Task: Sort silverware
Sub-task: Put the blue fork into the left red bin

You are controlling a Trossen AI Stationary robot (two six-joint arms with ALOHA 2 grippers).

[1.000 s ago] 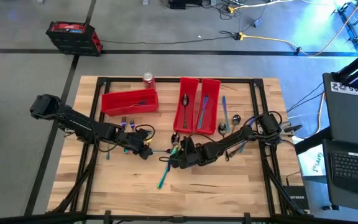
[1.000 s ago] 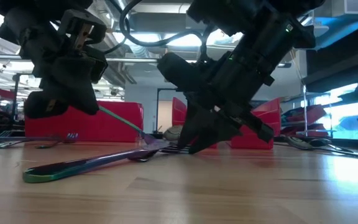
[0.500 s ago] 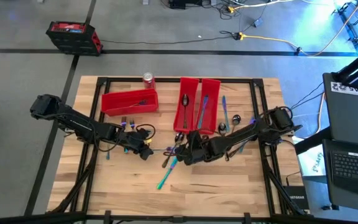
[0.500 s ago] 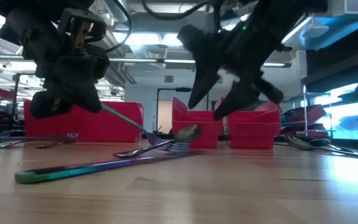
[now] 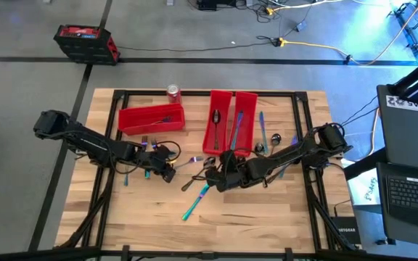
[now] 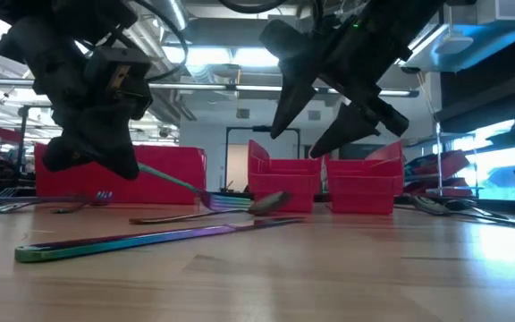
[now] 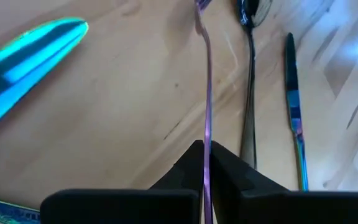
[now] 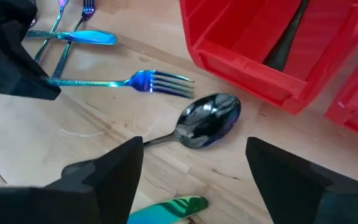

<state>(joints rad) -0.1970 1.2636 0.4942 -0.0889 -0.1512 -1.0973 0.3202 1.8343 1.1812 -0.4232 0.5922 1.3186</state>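
Iridescent silverware lies scattered mid-table. High view: my left gripper (image 5: 167, 172) sits clamped on a fork (image 5: 183, 162) by its handle, tines pointing toward my right gripper (image 5: 222, 177), which hangs over the table's centre with fingers spread wide and nothing in them. A teal knife (image 5: 197, 200) lies just toward the near edge from it. Three red bins (image 5: 151, 118) line the far edge, so sorted pieces go that way; a soda can (image 5: 173, 92) stands at the far rim beside them.

Low view: fork held low, tines at or just off the wood, a dark spoon (image 6: 268, 202) right beside them. Right fingers up, clear of the table.

Left wrist view: jaws pinched together on the thin purple handle (image 7: 206, 112).

Right wrist view: spoon bowl (image 8: 209, 118) sits between my open fingers, likely next pick. Bin wall (image 8: 241, 59) close by, so little room on that side; open wood toward the near edge.
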